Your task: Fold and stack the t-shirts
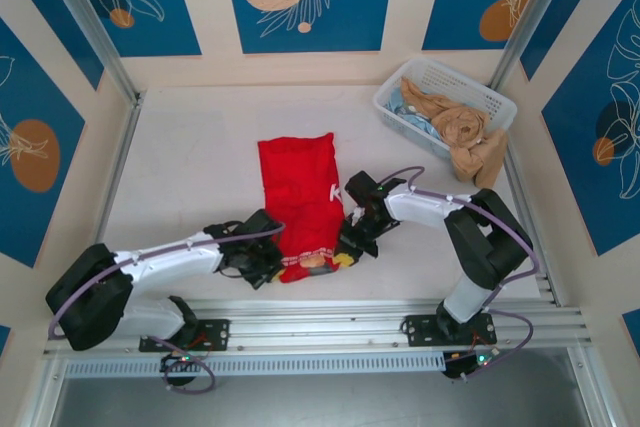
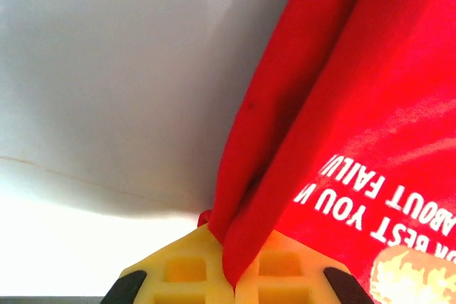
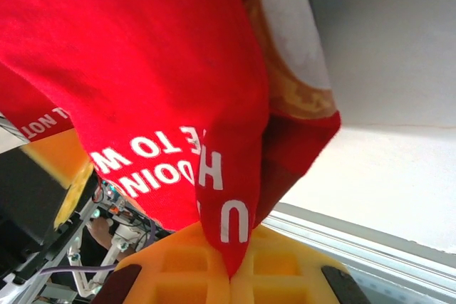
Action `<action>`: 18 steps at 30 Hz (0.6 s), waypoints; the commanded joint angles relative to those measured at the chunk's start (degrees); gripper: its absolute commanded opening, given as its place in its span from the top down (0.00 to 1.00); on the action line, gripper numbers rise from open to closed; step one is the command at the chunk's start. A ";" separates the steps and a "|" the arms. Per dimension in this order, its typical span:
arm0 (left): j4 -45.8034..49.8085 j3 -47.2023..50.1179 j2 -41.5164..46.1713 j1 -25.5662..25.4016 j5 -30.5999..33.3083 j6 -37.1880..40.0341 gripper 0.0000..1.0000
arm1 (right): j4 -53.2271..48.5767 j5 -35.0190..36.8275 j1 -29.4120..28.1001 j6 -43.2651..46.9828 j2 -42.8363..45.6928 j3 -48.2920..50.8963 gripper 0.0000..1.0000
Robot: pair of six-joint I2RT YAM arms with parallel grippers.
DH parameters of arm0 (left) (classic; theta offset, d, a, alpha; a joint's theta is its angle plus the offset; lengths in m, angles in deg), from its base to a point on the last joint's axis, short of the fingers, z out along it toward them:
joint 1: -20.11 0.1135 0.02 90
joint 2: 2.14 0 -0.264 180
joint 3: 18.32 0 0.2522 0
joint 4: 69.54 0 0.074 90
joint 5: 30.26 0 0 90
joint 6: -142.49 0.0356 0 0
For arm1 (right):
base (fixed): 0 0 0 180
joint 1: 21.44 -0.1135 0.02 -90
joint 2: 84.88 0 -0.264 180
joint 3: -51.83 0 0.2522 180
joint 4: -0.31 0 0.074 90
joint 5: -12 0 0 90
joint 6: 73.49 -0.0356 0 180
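A red t-shirt [image 1: 297, 197] with white lettering and a tan print lies folded into a long strip at the middle of the white table [image 1: 190, 167]. My left gripper [image 1: 268, 259] is shut on the near left corner of the t-shirt [image 2: 299, 105], with cloth pinched between its yellow pads [image 2: 185, 268]. At the shirt's near right edge my right gripper [image 1: 352, 239] is also shut on the red t-shirt [image 3: 142, 69]; a fold with white letters runs down between its yellow pads [image 3: 278, 268].
A white lattice basket [image 1: 485, 107] stands at the back right, holding tan and light blue clothes [image 1: 450, 122] that spill over its near rim. An aluminium rail [image 1: 320, 322] runs along the table's near edge.
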 commanded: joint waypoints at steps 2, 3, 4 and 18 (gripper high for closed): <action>11.90 -2.88 4.35 -0.35 2.84 -1.27 1.00 | -6.52 -0.99 -0.30 2.99 3.72 -2.33 1.00; 12.96 -3.66 5.63 -0.36 2.80 -1.03 1.00 | -7.86 -1.01 -0.53 3.42 4.49 -3.18 1.00; 14.23 -4.70 7.34 -0.31 3.32 -0.65 1.00 | -9.52 -0.75 -0.80 3.83 5.53 -4.28 1.00; 17.26 -25.22 5.25 14.95 4.79 4.33 1.00 | -17.41 -0.13 6.54 3.69 -0.37 -31.09 1.00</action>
